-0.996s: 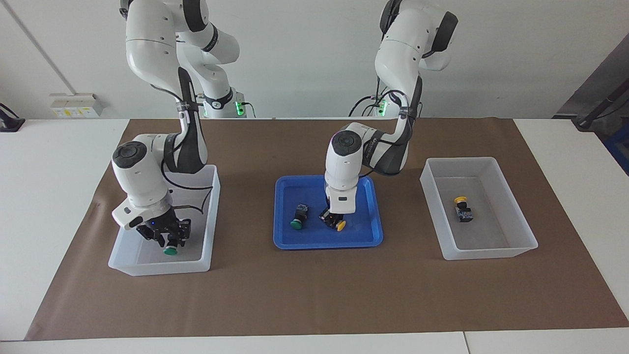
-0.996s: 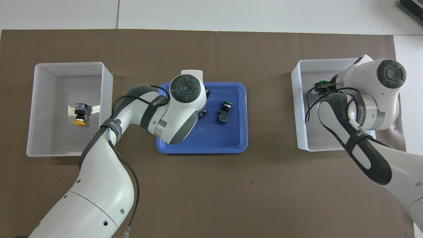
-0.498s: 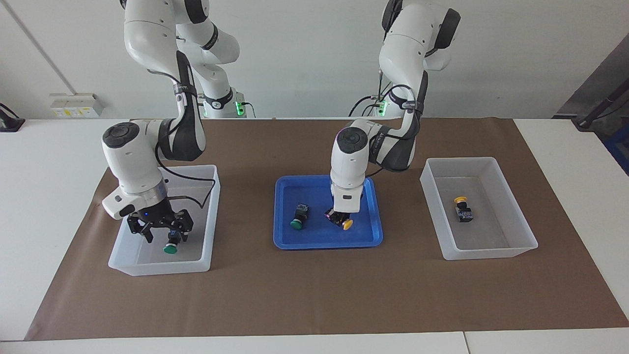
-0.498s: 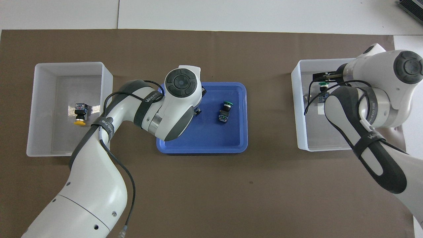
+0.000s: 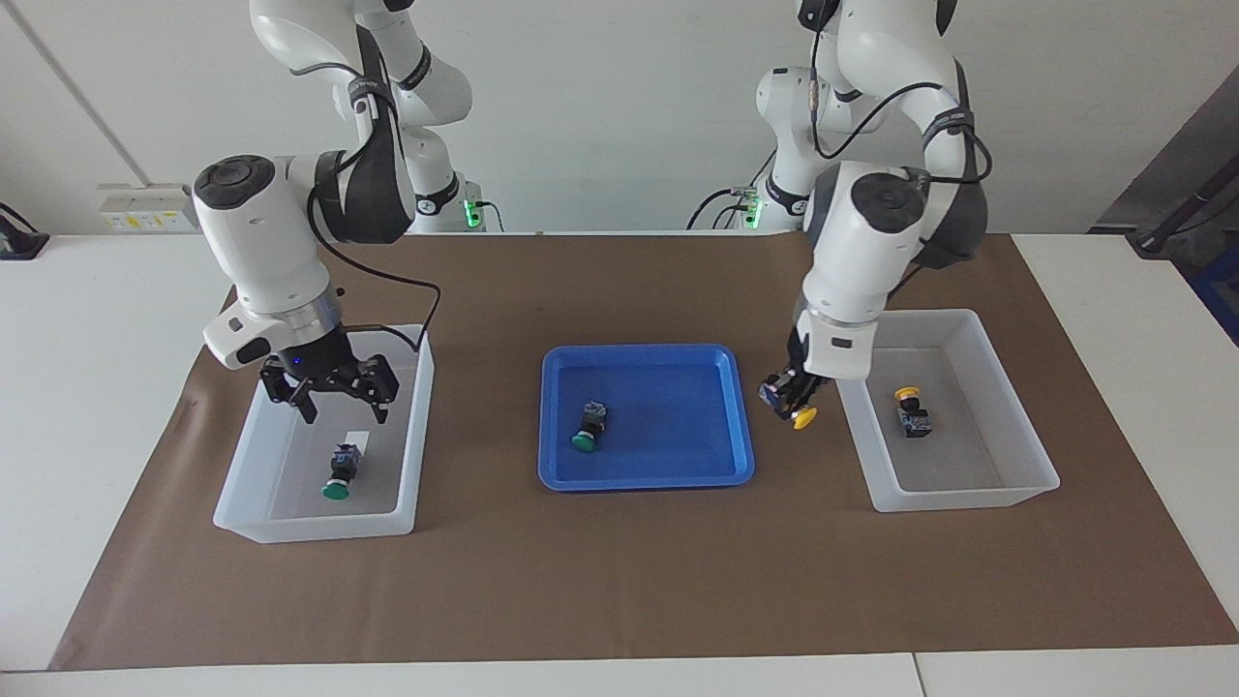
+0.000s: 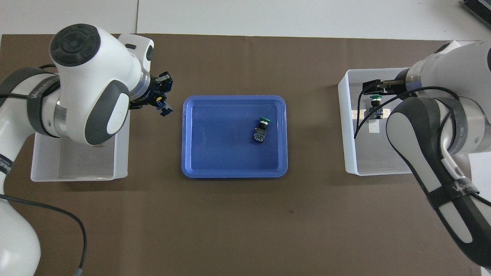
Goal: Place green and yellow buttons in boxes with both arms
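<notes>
The yellow button point(image 5: 796, 410) hangs pinched in the left gripper's point(image 5: 791, 399) fingers, cap tipped downward, at right of centre in the facing frame, over the brown mat between the blue tray point(image 5: 718, 362) and the box point(image 5: 1007, 372) that already holds another yellow button point(image 5: 910, 411). That box lies just sideways from it, toward the frame's right edge, so I judge a short carry over the rim comes next. At the left, the right gripper point(image 5: 331, 394) hovers with fingers spread above a green button point(image 5: 340, 471) lying in its box point(image 5: 414, 426). A second green button point(image 5: 589, 427) lies in the tray.

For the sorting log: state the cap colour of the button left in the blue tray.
Green cap; facing view shows it best.
</notes>
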Tool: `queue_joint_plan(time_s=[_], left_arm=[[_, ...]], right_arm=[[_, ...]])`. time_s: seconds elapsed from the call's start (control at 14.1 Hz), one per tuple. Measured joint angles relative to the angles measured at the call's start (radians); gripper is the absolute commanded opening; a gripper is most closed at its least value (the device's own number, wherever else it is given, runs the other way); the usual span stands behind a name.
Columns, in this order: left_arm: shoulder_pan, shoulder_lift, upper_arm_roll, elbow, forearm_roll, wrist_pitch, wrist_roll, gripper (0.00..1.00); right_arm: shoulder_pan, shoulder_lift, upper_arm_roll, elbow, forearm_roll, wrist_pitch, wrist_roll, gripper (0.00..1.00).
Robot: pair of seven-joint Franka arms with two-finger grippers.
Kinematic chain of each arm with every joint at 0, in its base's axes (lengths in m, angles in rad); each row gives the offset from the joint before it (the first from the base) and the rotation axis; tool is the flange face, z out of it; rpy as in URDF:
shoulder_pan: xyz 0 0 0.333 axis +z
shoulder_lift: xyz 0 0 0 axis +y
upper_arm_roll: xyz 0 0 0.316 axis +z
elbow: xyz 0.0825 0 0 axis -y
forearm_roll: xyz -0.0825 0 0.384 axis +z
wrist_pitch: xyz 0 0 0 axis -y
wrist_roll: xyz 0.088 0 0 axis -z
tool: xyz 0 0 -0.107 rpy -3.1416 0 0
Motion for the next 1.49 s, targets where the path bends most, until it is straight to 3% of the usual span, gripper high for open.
queue_joint_plan(time_s=[0.36,0.57,0.78,0.85,0.93,1.07,1.42,1.49], left_arm=[[0.255,-0.022,0.002,-0.079,-0.053,0.017,0.453,0.0],[0.364,-0.061,0.003,-0.271,-0.061,0.2,0.676,0.0],[0.371,-0.097,-0.007,-0.447,-0.062,0.335,0.712,0.0],[0.37,-0.103,-0.011,-0.474,-0.062,0.356,0.716,0.08],[0.37,-0.108,-0.013,-0.493,-0.062,0.374,0.729,0.24],[0.37,-0.12,-0.012,-0.513,-0.062,0.4,0.759,1.0],[0.362,-0.128,-0.014,-0.511,-0.062,0.406,0.773,1.0],[0.359,-0.131,-0.015,-0.497,-0.062,0.401,0.773,1.0]], right_arm=[[0.179,0.034,0.004,0.003,-0.001,0.037,0.257,1.0],[0.299,0.106,0.005,0.03,-0.063,0.064,0.423,1.0],[0.385,0.201,0.006,0.104,-0.111,0.067,0.571,1.0],[0.411,0.229,0.006,0.119,-0.129,0.067,0.593,1.0],[0.436,0.256,0.006,0.127,-0.171,0.067,0.63,1.0],[0.471,0.295,0.006,0.135,-0.241,0.067,0.699,1.0],[0.474,0.332,0.003,0.115,-0.265,0.103,0.706,1.0],[0.475,0.337,0.003,0.098,-0.265,0.119,0.706,0.96]])
